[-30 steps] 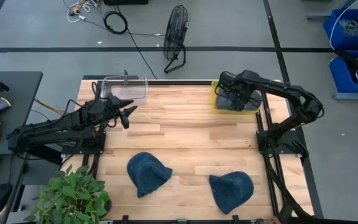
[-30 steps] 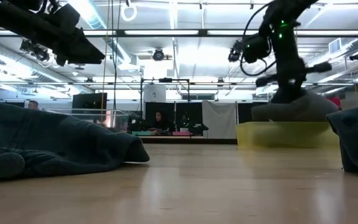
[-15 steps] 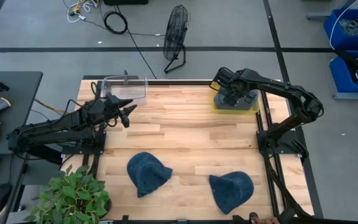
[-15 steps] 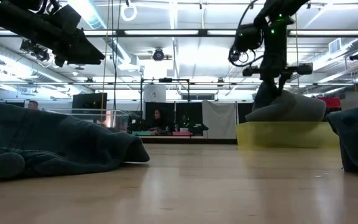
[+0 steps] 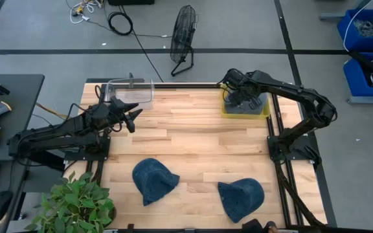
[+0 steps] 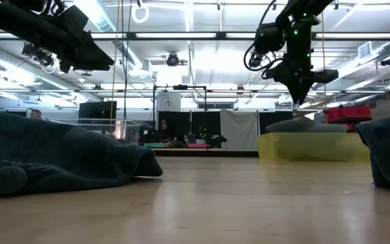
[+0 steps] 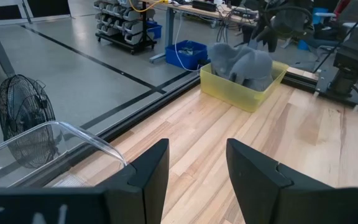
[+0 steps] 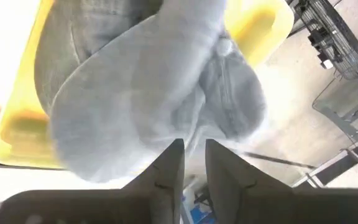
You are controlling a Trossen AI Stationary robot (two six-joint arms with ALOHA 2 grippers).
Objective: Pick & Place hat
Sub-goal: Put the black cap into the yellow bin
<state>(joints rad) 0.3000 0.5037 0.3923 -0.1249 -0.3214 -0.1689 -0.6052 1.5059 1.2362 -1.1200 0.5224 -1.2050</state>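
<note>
No legible text, label, brand, number or sign was found in any view. Pale marks ran along the lower edge of the left gripper's [image 7: 194, 180] housing in the left wrist view, cut off by the frame and unreadable. Nothing could be read on the yellow bin [image 5: 226, 110], the hats or the table [image 5: 193, 149].

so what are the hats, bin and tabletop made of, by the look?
Blue hats: soft denim-like cloth, matte, slumped and creased. Grey hat: soft fabric, possibly fleece or felt. Bin: yellow plastic, smooth, slightly translucent. Tabletop: light wood planks with visible seams and a faint sheen, likely sealed.
</note>
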